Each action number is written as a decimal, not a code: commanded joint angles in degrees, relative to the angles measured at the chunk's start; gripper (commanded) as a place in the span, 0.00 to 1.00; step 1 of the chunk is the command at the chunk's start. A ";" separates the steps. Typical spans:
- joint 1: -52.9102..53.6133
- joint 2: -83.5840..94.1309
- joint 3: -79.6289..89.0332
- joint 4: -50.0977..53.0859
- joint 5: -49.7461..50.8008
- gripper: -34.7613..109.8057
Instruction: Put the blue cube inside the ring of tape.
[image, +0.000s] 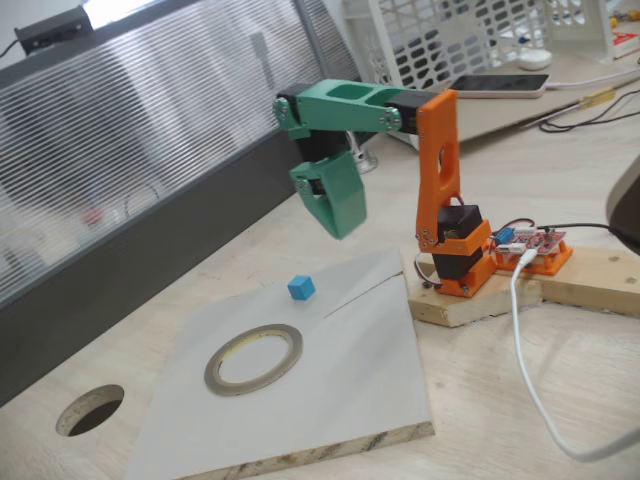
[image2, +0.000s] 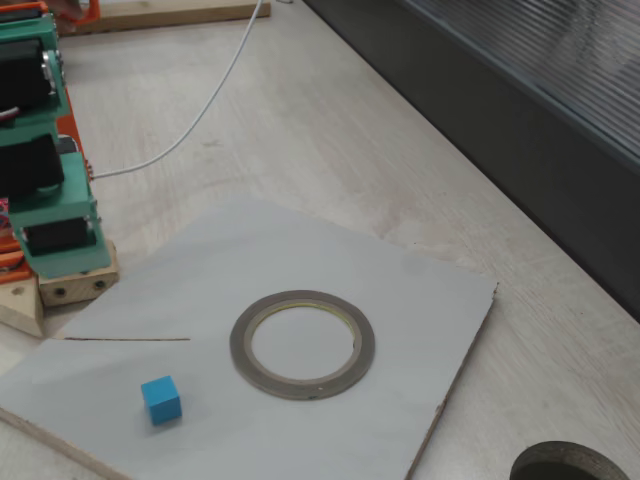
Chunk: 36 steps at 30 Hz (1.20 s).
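With the blue cube (image: 301, 288) lying on the grey board (image: 370, 380) near but outside the ring of tape (image: 253, 358), our raised gripper is shut and empty, and a misjudged descent could knock this tiny cube away.

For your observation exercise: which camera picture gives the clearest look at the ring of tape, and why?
The fixed view here shows the ring of tape best: it is near the middle, seen from well above, with its open centre plain. In the other fixed view the ring looks flatter and more slanted.
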 joint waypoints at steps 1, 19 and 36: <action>0.35 -4.57 -6.59 0.53 0.18 0.24; -9.49 -24.35 -25.22 0.53 0.26 0.24; -9.40 -28.56 -26.46 -8.96 0.18 0.24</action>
